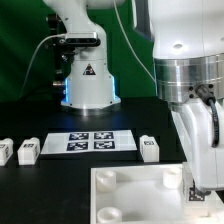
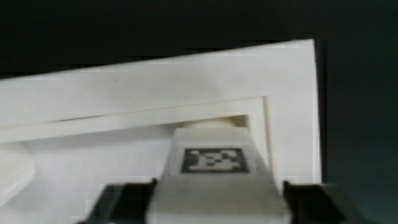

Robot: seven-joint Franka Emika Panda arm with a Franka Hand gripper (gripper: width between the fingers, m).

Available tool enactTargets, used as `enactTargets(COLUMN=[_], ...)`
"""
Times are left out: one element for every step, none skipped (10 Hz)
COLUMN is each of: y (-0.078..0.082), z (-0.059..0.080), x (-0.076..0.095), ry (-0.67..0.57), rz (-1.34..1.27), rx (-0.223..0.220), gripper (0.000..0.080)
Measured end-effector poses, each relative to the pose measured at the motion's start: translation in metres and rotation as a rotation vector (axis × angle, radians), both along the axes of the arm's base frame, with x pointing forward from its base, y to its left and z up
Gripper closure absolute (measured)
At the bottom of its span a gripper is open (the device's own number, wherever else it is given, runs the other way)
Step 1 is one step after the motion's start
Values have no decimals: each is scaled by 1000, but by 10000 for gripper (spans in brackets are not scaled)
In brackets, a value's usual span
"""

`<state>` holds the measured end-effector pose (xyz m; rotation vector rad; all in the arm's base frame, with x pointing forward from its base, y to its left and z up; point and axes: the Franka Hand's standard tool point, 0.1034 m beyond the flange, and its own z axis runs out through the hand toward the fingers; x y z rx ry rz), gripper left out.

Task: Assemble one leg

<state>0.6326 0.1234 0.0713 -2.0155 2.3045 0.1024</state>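
In the wrist view my gripper [image 2: 217,203] is shut on a leg [image 2: 217,165], a white block whose square marker tag faces the camera. The dark fingers [image 2: 121,206] press on both its sides. The leg's far end sits in the corner of the large white tray-like piece [image 2: 107,110], just inside its raised rim. In the exterior view the gripper [image 1: 203,188] is low over the right corner of that piece [image 1: 130,200], and the leg it holds is visible there. Three more legs lie on the table: two [image 1: 28,150] at the left and one [image 1: 148,147] further right.
The marker board [image 1: 98,142] lies flat between the loose legs. The robot base [image 1: 85,75] stands behind it. A round corner socket [image 1: 172,175] of the tray-like piece is close to the gripper. The table is black.
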Motion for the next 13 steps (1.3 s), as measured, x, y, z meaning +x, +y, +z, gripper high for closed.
enactTargets(y=[0, 1, 3, 2, 1, 1, 1, 0, 0, 3, 7, 6, 5], z=[0, -1, -5, -5, -5, -5, -5, -5, -5, -4, -4, -5, -5], x=[0, 0, -2, -2, -2, -2, -2, -1, -1, -1, -2, -3, -2], ry=[-1, -15, -44, -62, -70, -75, -85, -95, -99, -99, -100, -102, -103], rz=[11, 104, 262, 395, 473, 521, 627, 738, 850, 1080, 1217, 1298, 1296], rx=[0, -3, -9, -14, -16, -18, -22, -26, -39, -78, -91, -94, -95], gripper=[392, 225, 225, 162, 153, 153, 150, 150, 150, 150, 150, 150, 270])
